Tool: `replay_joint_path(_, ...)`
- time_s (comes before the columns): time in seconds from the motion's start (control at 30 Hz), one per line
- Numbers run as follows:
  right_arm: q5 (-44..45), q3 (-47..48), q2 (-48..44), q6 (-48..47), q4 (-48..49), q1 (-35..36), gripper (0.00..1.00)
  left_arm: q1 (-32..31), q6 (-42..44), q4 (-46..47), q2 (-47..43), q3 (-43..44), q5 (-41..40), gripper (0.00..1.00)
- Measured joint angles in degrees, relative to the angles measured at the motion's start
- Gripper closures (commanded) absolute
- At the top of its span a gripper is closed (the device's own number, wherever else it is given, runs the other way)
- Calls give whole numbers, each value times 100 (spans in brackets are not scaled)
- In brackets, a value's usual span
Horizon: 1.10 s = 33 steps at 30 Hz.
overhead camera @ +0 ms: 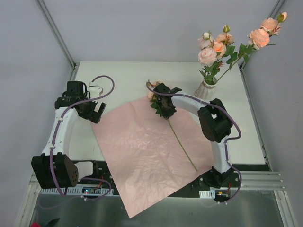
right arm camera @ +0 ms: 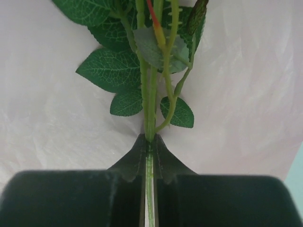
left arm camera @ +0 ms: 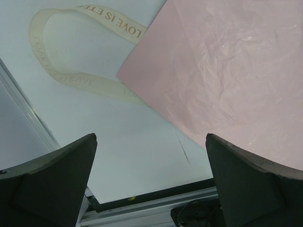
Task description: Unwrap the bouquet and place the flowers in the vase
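Flower stem (right arm camera: pixel 150 118) x1 gripped; vase (overhead camera: pixel 205 89) x1

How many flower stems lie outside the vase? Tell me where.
1: one stem on the pink paper, clamped in the right gripper; others might hide beneath that gripper.

**One high, two lower**

The top camera looks down from behind the near edge across the table (overhead camera: pixel 118 75). Both wrist cameras face down, only the right close. All share the pink paper (overhead camera: pixel 142 146), the right nearest, over a rose stem (right arm camera: pixel 150 123).
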Motion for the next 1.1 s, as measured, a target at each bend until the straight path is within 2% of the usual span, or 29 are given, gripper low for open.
replay_joint_path(0.3,-63,409,-155,-11,-186,0,99,0,11,0,0,0,2,1)
replay_joint_path(0.6,-155,2575,-1421,-490,-221,-7,99,0,7,-2,2,4,2,1)
replay_joint_path(0.7,-101,2669,-2273,-898,393,-13,99,0,-11,-4,0,26,4,1)
replay_joint_path(0.83,7,1526,-3950,-1659,2079,-39,99,2,-92,-2,0,90,4,1)
replay_joint_path(0.9,103,1322,-4527,-1991,2590,-101,99,2,-116,-2,0,116,4,1)
replay_joint_path(1.1,479,1355,-5224,-2616,3526,-529,99,2,-125,-2,2,149,13,1)
